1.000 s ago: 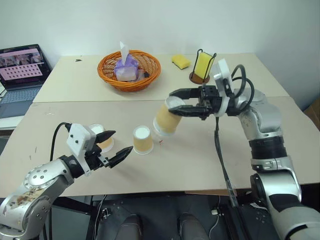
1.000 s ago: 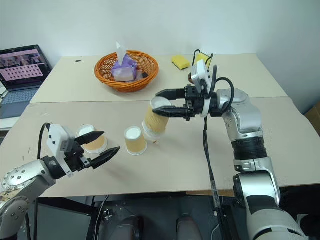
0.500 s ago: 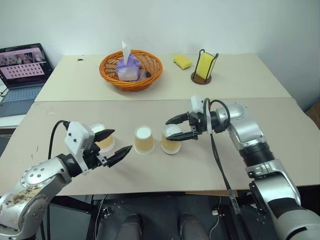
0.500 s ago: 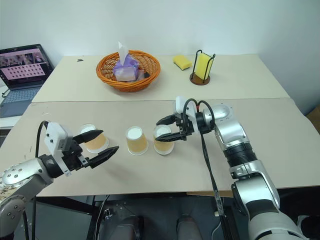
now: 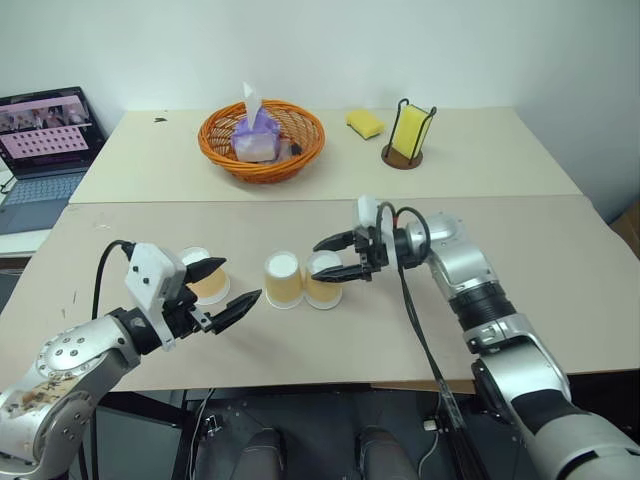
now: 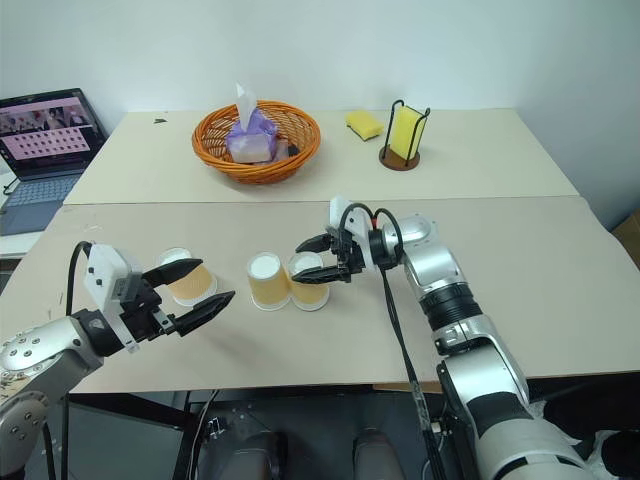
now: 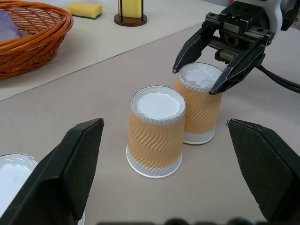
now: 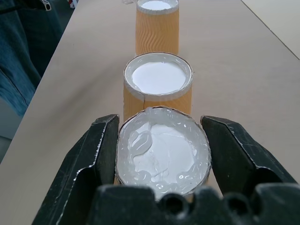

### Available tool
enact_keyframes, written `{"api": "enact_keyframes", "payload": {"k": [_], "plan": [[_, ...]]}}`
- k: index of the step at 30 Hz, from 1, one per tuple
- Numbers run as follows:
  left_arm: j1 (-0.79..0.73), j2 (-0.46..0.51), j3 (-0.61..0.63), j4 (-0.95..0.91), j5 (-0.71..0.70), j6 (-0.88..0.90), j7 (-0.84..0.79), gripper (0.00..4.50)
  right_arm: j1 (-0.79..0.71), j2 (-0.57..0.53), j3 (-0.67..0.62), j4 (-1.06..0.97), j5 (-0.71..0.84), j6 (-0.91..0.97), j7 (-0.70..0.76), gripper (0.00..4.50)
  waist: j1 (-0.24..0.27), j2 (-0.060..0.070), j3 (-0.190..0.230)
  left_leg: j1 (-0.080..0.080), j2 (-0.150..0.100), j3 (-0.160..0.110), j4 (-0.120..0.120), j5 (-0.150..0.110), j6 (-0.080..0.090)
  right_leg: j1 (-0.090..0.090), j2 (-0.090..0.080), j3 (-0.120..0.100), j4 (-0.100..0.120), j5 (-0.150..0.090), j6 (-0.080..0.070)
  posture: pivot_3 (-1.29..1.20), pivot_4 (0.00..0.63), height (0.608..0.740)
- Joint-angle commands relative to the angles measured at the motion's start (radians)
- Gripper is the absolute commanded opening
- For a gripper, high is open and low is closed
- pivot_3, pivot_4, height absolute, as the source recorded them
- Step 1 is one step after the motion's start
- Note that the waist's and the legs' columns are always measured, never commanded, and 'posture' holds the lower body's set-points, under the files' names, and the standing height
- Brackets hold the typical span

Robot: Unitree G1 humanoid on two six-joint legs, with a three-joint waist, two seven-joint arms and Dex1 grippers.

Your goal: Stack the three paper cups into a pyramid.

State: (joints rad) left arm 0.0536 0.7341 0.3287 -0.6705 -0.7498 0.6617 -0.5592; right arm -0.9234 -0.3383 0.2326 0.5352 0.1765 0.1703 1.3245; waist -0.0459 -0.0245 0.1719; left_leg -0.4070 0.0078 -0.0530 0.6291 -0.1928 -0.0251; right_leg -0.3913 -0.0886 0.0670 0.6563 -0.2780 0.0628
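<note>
Cups [image 5: 283, 279] stand in a row, right fingers [image 5: 340, 257] clamped on the end cup [image 5: 323, 278], left fingers [image 5: 222, 289] apart, basket [image 5: 261, 139] behind

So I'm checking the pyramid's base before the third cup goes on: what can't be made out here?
- Held cup, right wrist view: its side and foot are hidden by its own top and the right gripper.
- Third cup, left wrist view: cut off by the picture's edge, behind a finger of the left gripper.
- Middle cup, head views: touching its neighbour or not is unclear.
</note>
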Motion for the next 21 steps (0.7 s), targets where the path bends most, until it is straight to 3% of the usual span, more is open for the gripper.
{"api": "enact_keyframes", "payload": {"k": [1, 6, 8, 11, 21], "plan": [[-0.007, 0.012, 0.023, -0.027, -0.013, 0.004, 0.001, 4.50, -0.031, 0.006, -0.010, 0.018, -0.012, -0.027, -0.017, 2.58, -0.001, 0.000, 0.000, 0.000, 0.000, 0.000, 0.000, 0.000, 0.000, 0.000, 0.000, 0.000, 0.000, 0.000, 0.000, 0.00, 0.150, 0.740], [-0.013, 0.011, 0.020, -0.024, -0.011, 0.002, 0.002, 4.50, -0.035, 0.009, -0.012, 0.048, -0.019, -0.035, -0.027, 2.58, -0.001, 0.000, 0.000, 0.001, 0.000, 0.000, 0.000, 0.000, 0.000, 0.000, 0.000, 0.000, 0.000, 0.000, 0.000, 0.00, 0.150, 0.740], [-0.013, 0.010, 0.020, -0.024, -0.011, 0.002, 0.003, 4.50, -0.037, 0.010, -0.015, 0.055, -0.019, -0.033, -0.032, 3.57, -0.001, 0.000, 0.000, 0.001, 0.000, 0.000, 0.000, 0.000, 0.000, 0.001, 0.000, 0.000, 0.000, 0.000, 0.000, 0.00, 0.150, 0.740], [-0.014, 0.009, 0.018, -0.021, -0.008, -0.001, 0.002, 4.50, -0.041, 0.014, -0.018, 0.061, -0.019, -0.036, -0.039, 4.41, 0.000, 0.000, 0.000, 0.001, 0.000, 0.000, 0.000, 0.000, 0.000, 0.001, 0.000, 0.000, 0.000, 0.000, 0.000, 0.00, 0.150, 0.740], [-0.014, -0.010, 0.023, -0.018, -0.016, -0.005, 0.014, 4.50, -0.018, -0.020, -0.063, -0.101, 0.064, 0.041, -0.003, 4.46, 0.000, 0.000, 0.000, 0.000, 0.000, 0.000, 0.000, 0.000, 0.000, 0.000, 0.000, 0.000, 0.000, 0.000, 0.000, 0.00, 0.150, 0.740]]}}
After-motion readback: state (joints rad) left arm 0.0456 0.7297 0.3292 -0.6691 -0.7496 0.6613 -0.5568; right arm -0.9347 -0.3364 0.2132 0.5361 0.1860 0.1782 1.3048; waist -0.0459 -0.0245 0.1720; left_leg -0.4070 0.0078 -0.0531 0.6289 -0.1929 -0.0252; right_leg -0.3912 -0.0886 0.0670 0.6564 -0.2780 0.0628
